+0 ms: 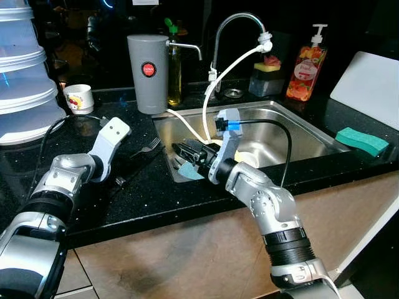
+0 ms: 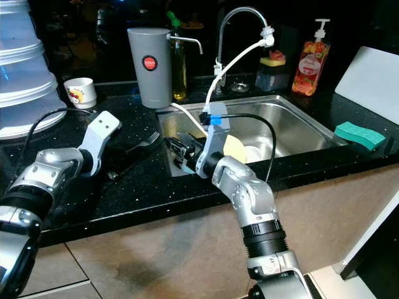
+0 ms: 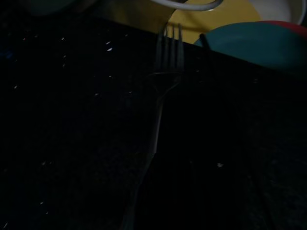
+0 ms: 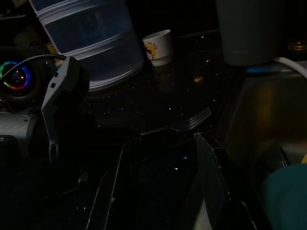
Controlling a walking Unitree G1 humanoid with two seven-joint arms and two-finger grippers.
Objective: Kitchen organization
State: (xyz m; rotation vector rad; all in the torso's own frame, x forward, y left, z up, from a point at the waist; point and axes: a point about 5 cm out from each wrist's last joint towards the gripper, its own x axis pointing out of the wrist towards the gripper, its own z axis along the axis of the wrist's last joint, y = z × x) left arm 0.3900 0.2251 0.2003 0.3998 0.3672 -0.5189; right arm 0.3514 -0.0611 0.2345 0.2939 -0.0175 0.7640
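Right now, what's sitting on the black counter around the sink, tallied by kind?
Forks: 1, the fork left of the sink
Cups: 1, the white cup
Grey canisters: 1, the grey canister
Soap dispensers: 1, the soap dispenser
Green sponges: 1, the green sponge
Stacked clear containers: 1, the clear stack
Total: 6

1 fork (image 1: pixel 147 147), 1 mug (image 1: pixel 79 98), 1 sponge (image 1: pixel 361 141), 1 soap btl (image 1: pixel 307 65).

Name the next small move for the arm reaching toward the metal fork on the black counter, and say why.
Probably ease the left gripper forward along the silver metal fork and close on its handle: the fork lies flat on the black speckled counter, ungrasped, straight ahead in the left wrist view.
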